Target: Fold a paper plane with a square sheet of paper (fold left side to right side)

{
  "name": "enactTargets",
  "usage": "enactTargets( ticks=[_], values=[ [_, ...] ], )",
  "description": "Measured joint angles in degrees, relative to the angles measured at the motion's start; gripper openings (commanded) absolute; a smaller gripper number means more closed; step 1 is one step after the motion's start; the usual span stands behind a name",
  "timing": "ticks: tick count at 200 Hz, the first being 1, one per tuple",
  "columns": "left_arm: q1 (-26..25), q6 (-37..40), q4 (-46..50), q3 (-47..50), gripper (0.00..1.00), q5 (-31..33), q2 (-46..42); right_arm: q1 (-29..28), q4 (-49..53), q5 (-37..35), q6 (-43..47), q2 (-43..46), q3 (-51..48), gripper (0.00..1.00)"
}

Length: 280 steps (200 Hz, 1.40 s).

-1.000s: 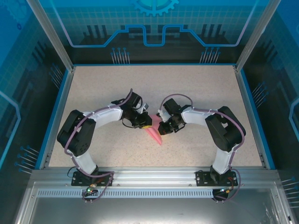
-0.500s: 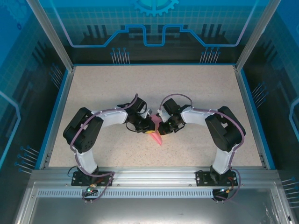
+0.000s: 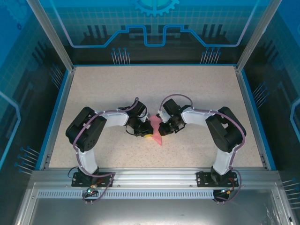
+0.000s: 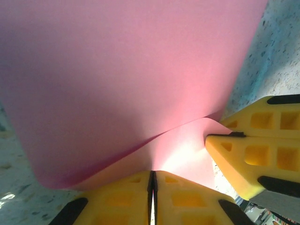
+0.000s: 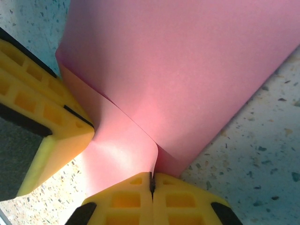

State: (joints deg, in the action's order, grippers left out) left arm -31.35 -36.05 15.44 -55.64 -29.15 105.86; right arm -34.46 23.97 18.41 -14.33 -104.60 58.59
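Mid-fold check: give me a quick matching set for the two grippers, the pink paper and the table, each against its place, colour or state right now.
Things:
1. left gripper
2. right gripper
3. paper plane
4. table

Place, colour or state:
A. speckled beige, under everything
B. pink, pinched from two sides
C. shut on the paper's right side, seen from above
D. shut on the paper's left side, seen from above

Pairs: 1-D, 2-C, 3-B, 4-A
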Motion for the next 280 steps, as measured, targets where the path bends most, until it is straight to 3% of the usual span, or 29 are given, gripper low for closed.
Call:
enactTargets(
  ticks=[33, 97, 126, 158, 200, 280],
  values=[
    [0.0, 0.0, -0.2, 0.0, 0.11, 0.0, 0.2, 0.0, 0.6, 0.0, 0.0, 0.0, 0.5, 0.03],
    [0.0, 0.0, -1.0, 0.4, 0.1, 0.0, 0.3, 1.9, 4.2, 0.0, -0.4, 4.6, 2.7, 0.31],
    [0.1, 0.0, -1.3, 0.6, 0.1, -0.1, 0.3, 2.3, 6.0, 1.8, -0.4, 9.8, 2.5, 0.25],
    [0.1, 0.0, -1.2, 0.6, 0.1, 0.0, 0.3, 1.3, 5.7, 9.1, -2.4, 11.9, -0.2, 0.19],
    [0.1, 0.0, -1.2, 0.6, 0.1, -0.1, 0.2, -3.1, 4.6, 14.4, -5.9, 6.1, -1.1, 0.18],
    [0.1, 0.0, -1.2, 0.6, 0.1, 0.0, 0.2, -3.3, 4.5, 14.6, -8.0, 0.3, -1.2, 0.16]
  ],
)
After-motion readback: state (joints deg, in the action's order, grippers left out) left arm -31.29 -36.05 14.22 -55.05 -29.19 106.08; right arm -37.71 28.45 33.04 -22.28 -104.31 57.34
